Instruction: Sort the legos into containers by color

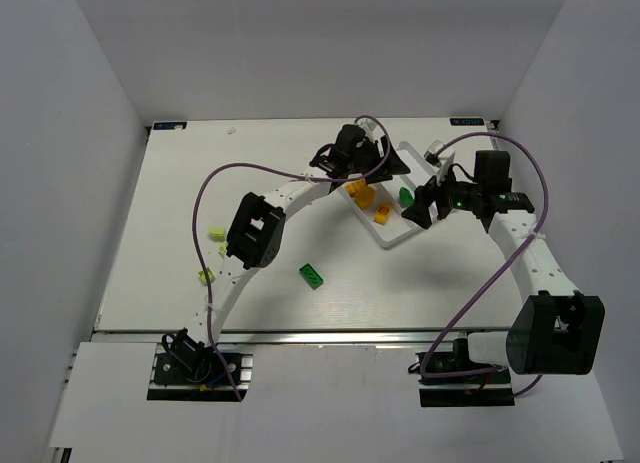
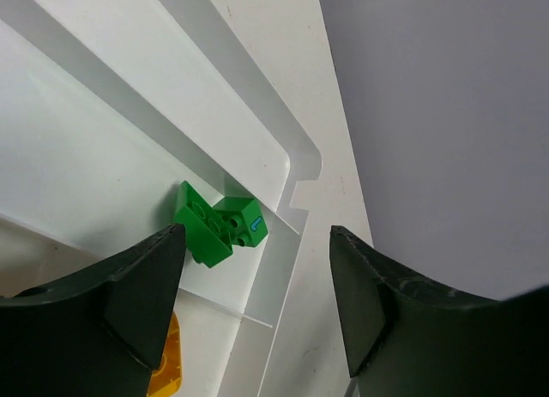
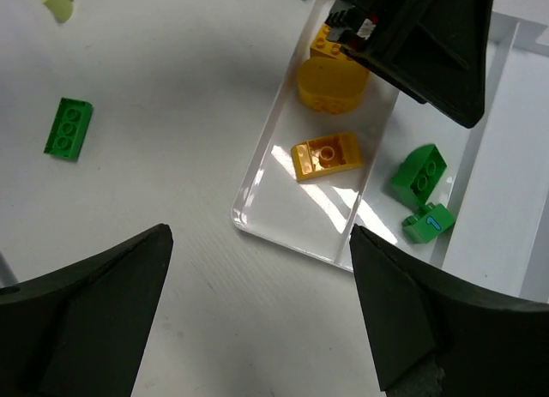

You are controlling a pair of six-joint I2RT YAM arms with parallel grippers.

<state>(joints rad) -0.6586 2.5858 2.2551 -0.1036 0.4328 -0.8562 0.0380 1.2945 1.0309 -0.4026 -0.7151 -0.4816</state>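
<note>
Done: you have orange legos in the edge compartment of the tray and two dark green legos in the middle one.
Left to do: two dark green bricks and three pale yellow-green pieces lie loose on the desk, left of the tray in the top view.
Brick axis: studs up, with the long axis running from upper left to lower right there.
Left tool: spread, pinching nothing.
Right tool: spread, empty.
</note>
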